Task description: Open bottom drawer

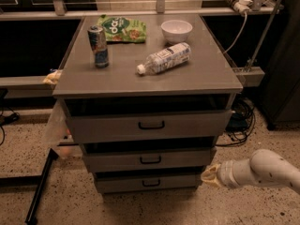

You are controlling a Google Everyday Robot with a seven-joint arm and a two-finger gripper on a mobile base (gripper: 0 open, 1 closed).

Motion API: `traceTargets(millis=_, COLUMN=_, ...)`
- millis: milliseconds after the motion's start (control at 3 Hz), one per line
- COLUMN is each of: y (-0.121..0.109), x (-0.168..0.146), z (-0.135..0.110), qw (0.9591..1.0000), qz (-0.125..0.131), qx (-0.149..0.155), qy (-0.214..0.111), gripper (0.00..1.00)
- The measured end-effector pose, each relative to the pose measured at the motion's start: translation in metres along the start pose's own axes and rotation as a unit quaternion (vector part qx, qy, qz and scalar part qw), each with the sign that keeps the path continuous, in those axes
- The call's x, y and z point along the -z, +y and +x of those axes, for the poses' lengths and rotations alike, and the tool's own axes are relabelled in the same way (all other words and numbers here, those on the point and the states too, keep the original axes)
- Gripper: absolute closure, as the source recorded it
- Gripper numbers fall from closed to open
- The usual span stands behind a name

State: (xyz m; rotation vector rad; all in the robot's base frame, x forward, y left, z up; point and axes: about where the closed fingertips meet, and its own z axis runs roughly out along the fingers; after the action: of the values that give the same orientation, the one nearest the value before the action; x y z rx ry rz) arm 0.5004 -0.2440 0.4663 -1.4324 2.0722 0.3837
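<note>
Down at the foot of the cabinet (pixel 197 74), the bottom drawer (pixel 122 185) shows only its front and black handle (pixel 151 183); its inside is hidden; the gripper (pixel 209 176) — a yellowish tip on a white arm (pixel 262 170) cut off at right — sits just beside the drawer's right end; it is closed.

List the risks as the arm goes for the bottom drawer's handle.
The end effector hangs low right of the narrow grey bottom drawer; it may catch the middle grey drawer's black handle just above instead. A jolt may roll the clear plastic bottle lying sideways on the cabinet top.
</note>
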Motion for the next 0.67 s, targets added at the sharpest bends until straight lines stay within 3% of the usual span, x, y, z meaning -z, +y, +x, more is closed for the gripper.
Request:
traceTargets(millis=333, y=0.002, x=-0.008, z=0.013, qw=0.9995, qz=0.007, qx=0.023, qy=0.02, gripper=1.0)
traceTargets(millis=667, y=-0.015, x=-0.037, z=0.035, qw=0.9975, qz=0.04, qx=0.058, qy=0.005, gripper=1.0)
